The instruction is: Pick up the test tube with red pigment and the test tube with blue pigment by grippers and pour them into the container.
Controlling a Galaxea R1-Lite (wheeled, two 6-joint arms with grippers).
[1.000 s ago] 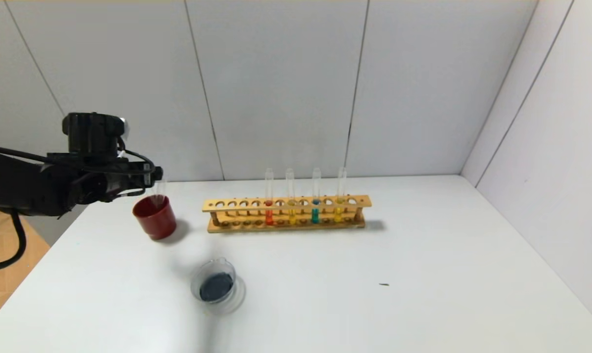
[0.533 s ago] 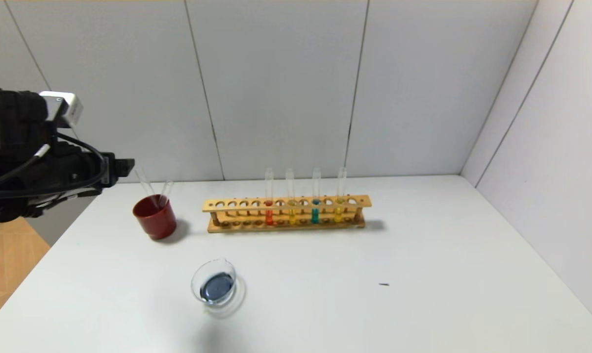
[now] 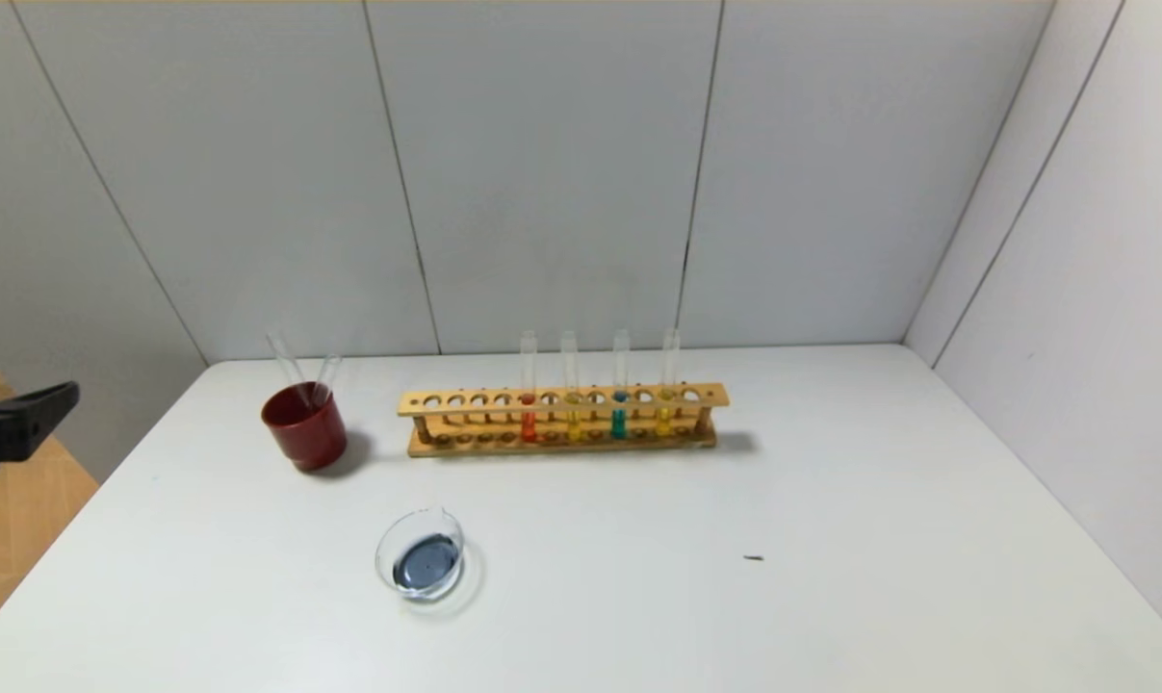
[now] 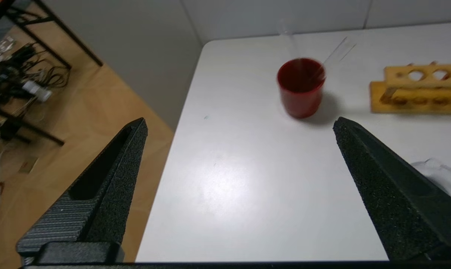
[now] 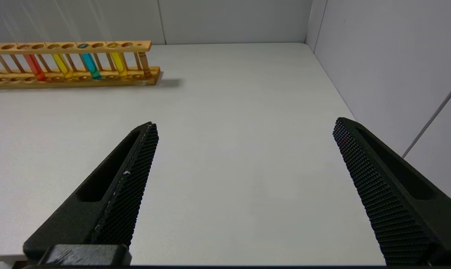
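The test tube with red pigment [image 3: 528, 424] and the test tube with blue pigment [image 3: 619, 422] stand upright in a wooden rack [image 3: 561, 397] at the back of the table. The right wrist view also shows the red tube [image 5: 34, 68] and the blue tube [image 5: 89, 66]. The container [image 3: 420, 558], a low glass dish with dark liquid, sits near the front left. My left gripper [image 4: 239, 120] is open and empty, off the table's left edge; only one of its fingers [image 3: 32, 409] shows in the head view. My right gripper [image 5: 244, 123] hangs open and empty over bare table.
A dark red cup [image 3: 303, 425] with two empty glass tubes leaning in it stands left of the rack. Two yellow-liquid tubes [image 3: 573, 423] share the rack. Grey walls close the back and the right side. A small dark speck [image 3: 754, 557] lies on the white table [image 3: 831, 500].
My left arm has drawn back to the left, away from the red cup, almost out of the head view. The empty tube it held over the cup now leans inside it.
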